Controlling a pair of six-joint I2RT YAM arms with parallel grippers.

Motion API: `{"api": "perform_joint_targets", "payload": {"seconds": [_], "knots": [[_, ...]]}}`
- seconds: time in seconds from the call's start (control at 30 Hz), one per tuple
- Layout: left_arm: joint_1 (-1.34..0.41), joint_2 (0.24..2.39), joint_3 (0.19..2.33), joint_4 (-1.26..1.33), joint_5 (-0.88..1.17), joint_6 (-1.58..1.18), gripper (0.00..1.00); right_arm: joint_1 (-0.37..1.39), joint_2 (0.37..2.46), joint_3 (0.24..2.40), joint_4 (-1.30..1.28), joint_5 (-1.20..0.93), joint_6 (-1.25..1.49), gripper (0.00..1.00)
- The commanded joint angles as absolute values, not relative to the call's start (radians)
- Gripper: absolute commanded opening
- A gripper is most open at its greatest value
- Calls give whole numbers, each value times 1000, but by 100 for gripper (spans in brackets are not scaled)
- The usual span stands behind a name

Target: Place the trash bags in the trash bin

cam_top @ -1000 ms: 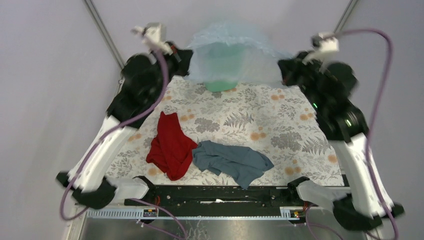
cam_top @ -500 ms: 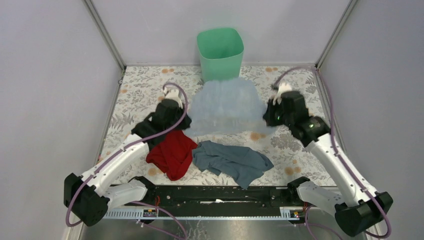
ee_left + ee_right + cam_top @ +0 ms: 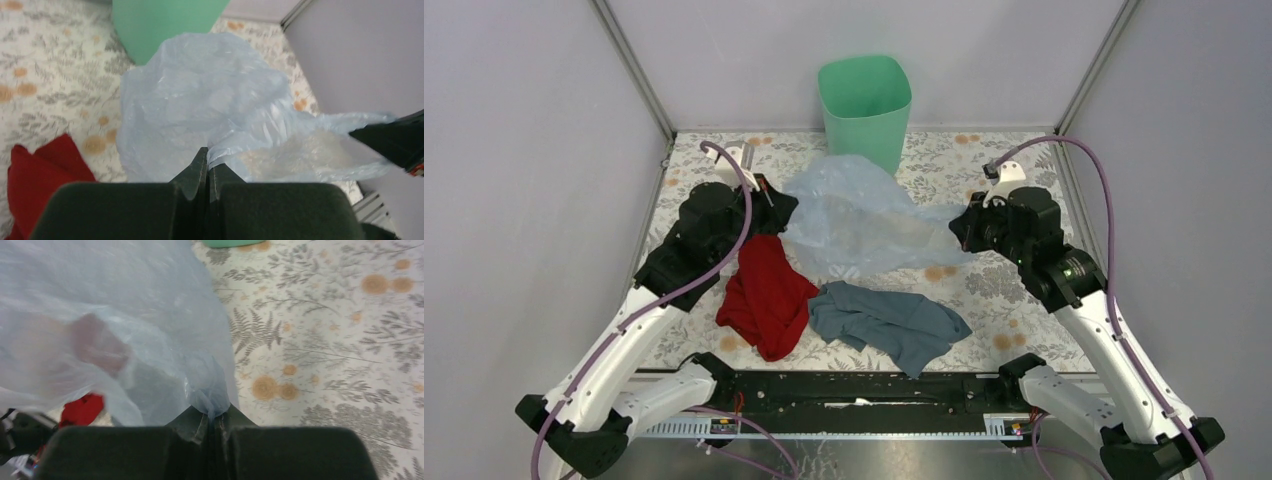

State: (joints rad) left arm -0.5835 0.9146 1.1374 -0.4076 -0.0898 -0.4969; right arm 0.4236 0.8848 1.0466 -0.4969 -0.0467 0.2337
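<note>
My left hand (image 3: 207,161) is pinching a gathered corner of the trash bag (image 3: 856,212), its two fingers closed flat on the film. My right hand (image 3: 215,416) is clamping the opposite edge in the same way. Between them the pale-blue bag is hanging slack and pulled sideways, billowing above the surface (image 3: 1024,290) just in front of the trash bin (image 3: 865,95). Its far edge is in the air in front of the bin, and none of it is inside.

I am judging this to be the step of shaking the bag open: the bag is gripped on both sides but not yet lifted over the rim. The next move is calling for both hands to rise together above the rim and travel forward. They should be spreading as they go, so that the film drops into the opening rather than draping outside.

Both arms are reaching forward, wrists turning inward toward each other. The left hand is hovering just beyond the red cloth (image 3: 767,290), and the grey-blue cloth (image 3: 886,320) is lying below the bag's near edge.
</note>
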Motion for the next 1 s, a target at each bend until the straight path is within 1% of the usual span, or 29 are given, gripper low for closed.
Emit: {"api": "perform_joint_targets", "payload": {"seconds": [0.0, 0.1, 0.2, 0.27, 0.37, 0.47, 0.57, 0.7, 0.73, 0.83, 0.9, 0.97], "knots": [[-582, 889, 1166, -459, -46, -477, 0, 426, 887, 1070, -411, -223, 262, 4], [-583, 947, 1218, -441, 85, -530, 0, 426, 935, 1072, -308, -353, 313, 5], [-623, 998, 1228, -342, 160, -609, 0, 426, 980, 1058, -164, -473, 400, 7], [-695, 1039, 1245, -286, 122, -631, 0, 427, 1012, 1043, -55, -546, 474, 7], [-804, 1119, 1311, -272, 26, -643, 0, 437, 1064, 1044, 76, -651, 569, 8], [-846, 1189, 1348, -251, -28, -686, 0, 469, 1082, 1025, 168, -687, 624, 14], [-867, 1239, 1351, -200, -39, -713, 0, 499, 1077, 1001, 195, -664, 636, 25], [-882, 1282, 1356, -165, -58, -732, 0, 539, 1055, 962, 196, -636, 611, 50], [-883, 1288, 1355, -163, -64, -734, 0, 546, 1047, 952, 184, -623, 601, 58], [-885, 1300, 1353, -164, -85, -736, 0, 562, 1016, 922, 162, -591, 569, 78], [-884, 1303, 1349, -163, -96, -745, 0, 574, 1002, 908, 142, -557, 544, 87], [-885, 1310, 1348, -159, -95, -756, 0, 593, 997, 907, 110, -502, 512, 92]]}}
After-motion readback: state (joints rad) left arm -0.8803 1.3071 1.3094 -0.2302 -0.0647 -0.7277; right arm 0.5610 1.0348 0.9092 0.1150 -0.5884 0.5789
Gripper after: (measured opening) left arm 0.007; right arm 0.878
